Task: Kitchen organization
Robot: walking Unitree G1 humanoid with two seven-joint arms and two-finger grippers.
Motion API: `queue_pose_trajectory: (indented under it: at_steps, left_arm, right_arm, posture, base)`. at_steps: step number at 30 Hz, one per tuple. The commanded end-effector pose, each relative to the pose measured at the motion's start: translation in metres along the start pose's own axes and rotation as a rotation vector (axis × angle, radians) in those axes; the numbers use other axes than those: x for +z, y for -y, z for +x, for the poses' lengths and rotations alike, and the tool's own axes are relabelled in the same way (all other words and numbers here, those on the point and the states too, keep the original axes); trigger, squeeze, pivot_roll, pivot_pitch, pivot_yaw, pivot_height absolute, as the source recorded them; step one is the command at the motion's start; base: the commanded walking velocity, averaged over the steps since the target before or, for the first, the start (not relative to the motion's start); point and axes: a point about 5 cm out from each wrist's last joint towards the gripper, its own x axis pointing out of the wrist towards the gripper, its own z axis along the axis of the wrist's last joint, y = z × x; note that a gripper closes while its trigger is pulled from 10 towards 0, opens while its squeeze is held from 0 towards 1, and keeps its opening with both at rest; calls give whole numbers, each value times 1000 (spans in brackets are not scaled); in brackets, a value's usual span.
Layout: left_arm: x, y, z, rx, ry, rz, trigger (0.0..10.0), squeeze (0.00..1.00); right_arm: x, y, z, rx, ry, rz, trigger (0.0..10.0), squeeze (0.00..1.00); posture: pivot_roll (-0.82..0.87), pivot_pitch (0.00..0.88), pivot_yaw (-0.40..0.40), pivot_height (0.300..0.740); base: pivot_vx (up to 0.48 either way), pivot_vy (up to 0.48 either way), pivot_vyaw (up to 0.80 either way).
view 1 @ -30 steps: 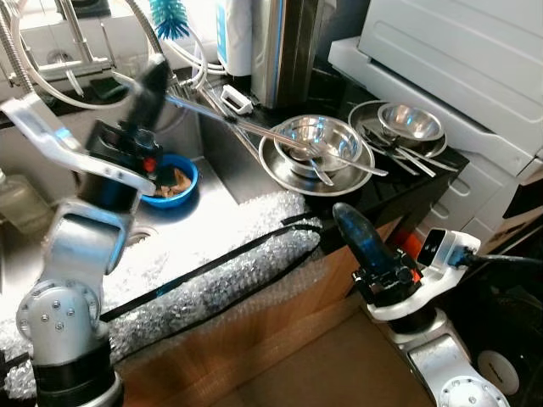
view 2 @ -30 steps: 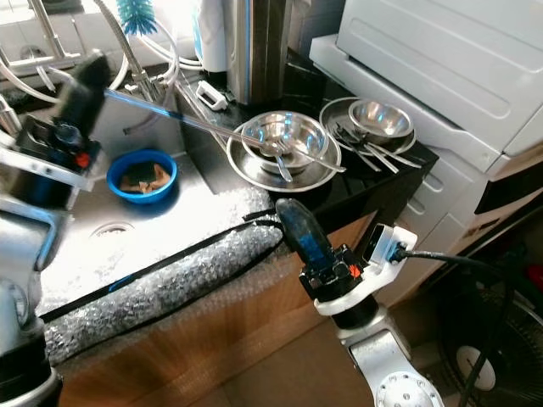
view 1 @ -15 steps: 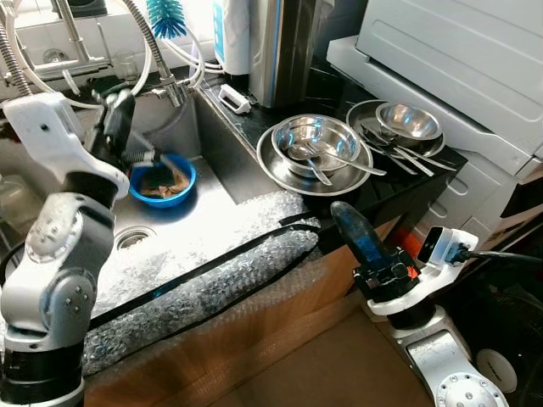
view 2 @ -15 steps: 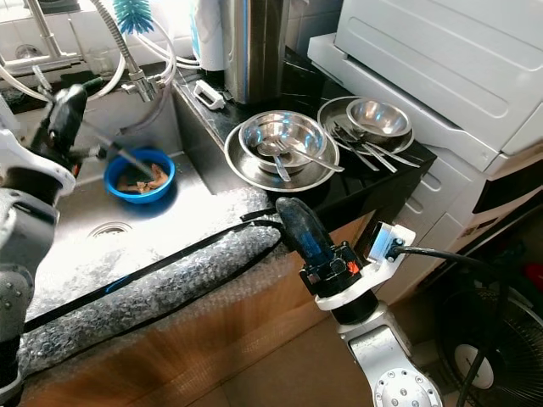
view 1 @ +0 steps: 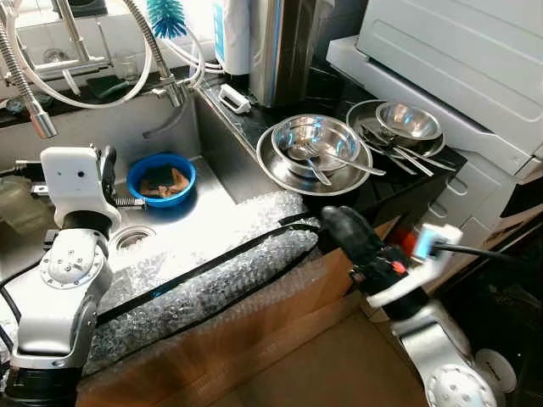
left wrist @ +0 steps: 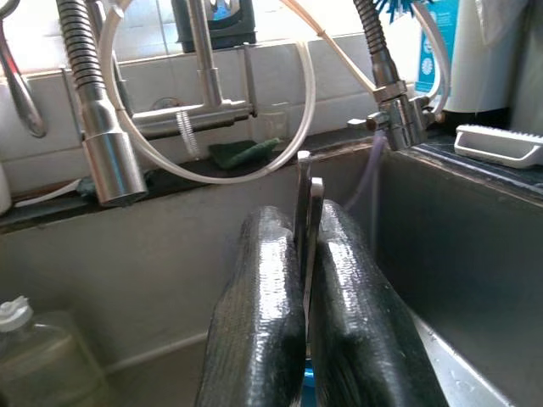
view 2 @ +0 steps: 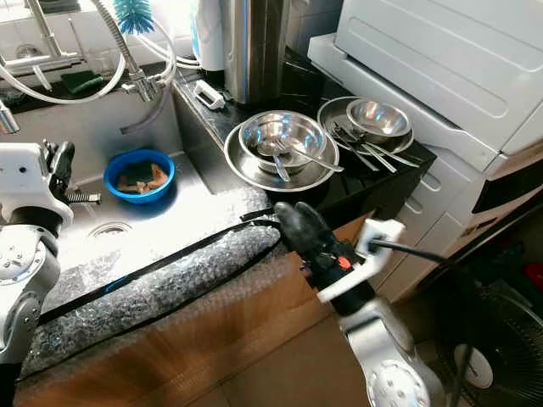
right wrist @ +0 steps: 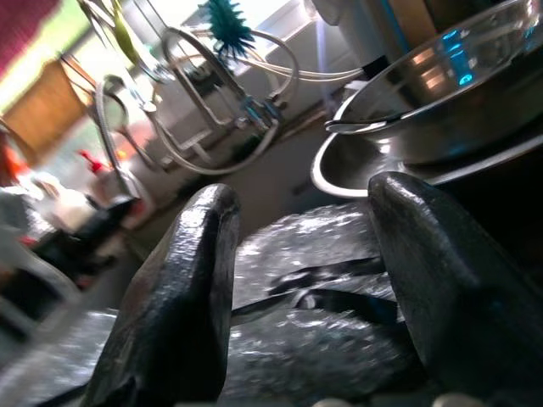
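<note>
My left gripper (left wrist: 305,229) is shut on thin metal utensils (left wrist: 304,182), whose two flat ends stick out past the fingertips. It hangs over the steel sink (view 1: 182,225), near the blue bowl (view 1: 161,178) that holds scraps. My right gripper (view 1: 344,229) is open and holds nothing, low at the front edge of the black counter. On the counter a steel bowl (view 1: 316,137) with a fork and spoon sits on a steel plate (view 1: 276,170). A second bowl (view 1: 410,120) on a plate, with more cutlery (view 1: 407,154), lies to its right.
Bubble wrap (view 1: 212,271) covers the sink's front edge. A coiled faucet hose (left wrist: 93,110), a green sponge (left wrist: 242,153) and a blue brush (view 1: 168,17) stand behind the sink. A steel canister (view 1: 284,47) and a white appliance (view 1: 458,51) stand at the back right. A plastic bottle (left wrist: 34,356) sits in the sink.
My left arm moved lower over the sink, carrying the metal utensils. My right gripper shifted left toward the counter's front edge.
</note>
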Motion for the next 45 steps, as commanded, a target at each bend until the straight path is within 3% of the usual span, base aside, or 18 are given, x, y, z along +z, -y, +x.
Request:
queue_pose_trajectory:
  at_steps: [1, 3, 4, 24, 25, 27, 28, 30, 31, 45]
  left_arm:
    - [1, -1, 0, 25, 20, 21, 10000, 0]
    - [1, 0, 0, 31, 23, 41, 10000, 0]
    - [1, 1, 0, 31, 21, 47, 10000, 0]
    - [-14, 8, 0, 54, -78, -8, 10000, 0]
    - [-15, 9, -1, 53, -80, -8, 10000, 24]
    - [-15, 10, -1, 51, -81, -8, 10000, 451]
    - [-15, 10, -1, 50, -82, -7, 10000, 451]
    - [-15, 11, -1, 47, -82, -5, 10000, 855]
    - [-15, 12, -1, 44, -84, -3, 10000, 1000]
    - [-13, 16, -1, 20, -74, 1, 10000, 1000]
  right_arm:
    - [4, 5, 6, -65, 1, -152, 10000, 0]
    - [5, 5, 10, -83, -23, -323, 10000, 0]
    - [6, 5, 10, -92, -17, -340, 10000, 0]
    - [-6, 4, 11, -113, -17, -406, 10000, 0]
    - [-7, 4, 11, -113, -17, -407, 10000, 0]
    - [-7, 4, 10, -113, -16, -409, 10000, 0]
    - [-7, 4, 10, -113, -16, -409, 10000, 0]
    - [-8, 5, 10, -116, -15, -411, 10000, 0]
    - [-8, 5, 10, -118, -16, -412, 10000, 0]
    - [-11, 8, 9, -126, -40, -425, 10000, 0]
  posture:
    - [72, 102, -57, 740]
    - [71, 101, -57, 740]
    - [73, 100, -57, 740]
    - [69, 86, -54, 740]
    - [69, 84, -53, 740]
    - [69, 81, -53, 740]
    - [69, 79, -52, 740]
    - [68, 76, -52, 740]
    - [68, 76, -52, 740]
    - [69, 93, -56, 740]
  base:
    - [0, 0, 0]
    - [0, 0, 0]
    - [0, 0, 0]
    - [0, 0, 0]
    - [0, 0, 0]
    - [0, 0, 0]
    - [0, 0, 0]
    - [0, 0, 0]
    - [0, 0, 0]
    - [0, 0, 0]
